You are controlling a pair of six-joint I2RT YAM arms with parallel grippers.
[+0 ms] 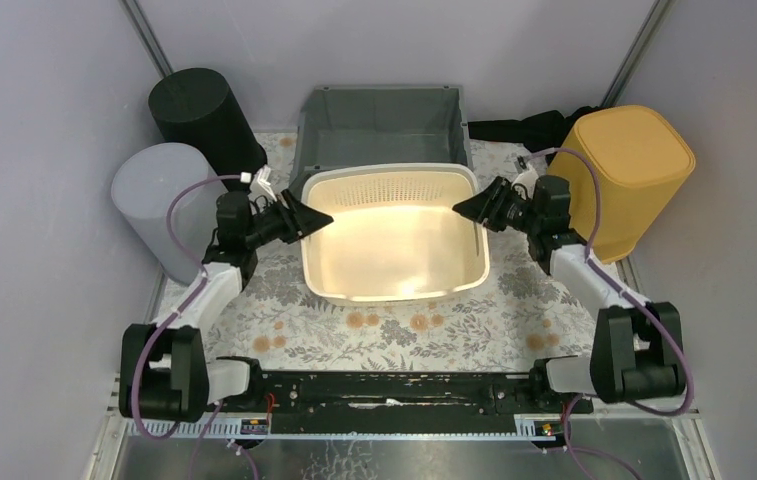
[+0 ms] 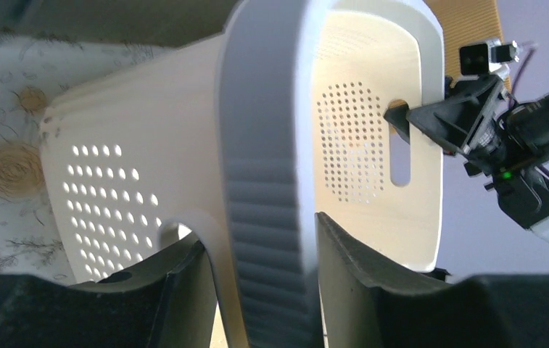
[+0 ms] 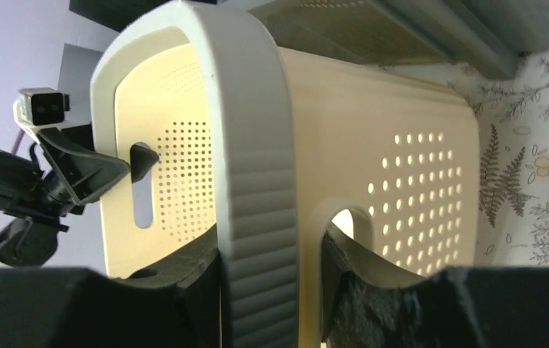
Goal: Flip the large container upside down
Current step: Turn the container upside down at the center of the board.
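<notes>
The large container [image 1: 394, 240] is a cream perforated basket standing mouth up on the middle of the floral cloth. My left gripper [image 1: 322, 222] is shut on its left rim, and in the left wrist view [image 2: 260, 239] one finger passes through the handle slot while the other sits inside the wall [image 2: 133, 130]. My right gripper [image 1: 462, 208] is shut on the opposite rim, and the right wrist view [image 3: 271, 243] shows the ribbed rim [image 3: 257, 181] pinched between its two fingers. Each wrist view also shows the other gripper at the far handle slot.
A grey open bin [image 1: 384, 115] stands just behind the basket. To the right is a yellow tub [image 1: 634, 170]; a grey cylinder [image 1: 159, 200] and a black cylinder [image 1: 199, 110] stand at the left. The flowered cloth [image 1: 394, 325] runs toward the arm bases.
</notes>
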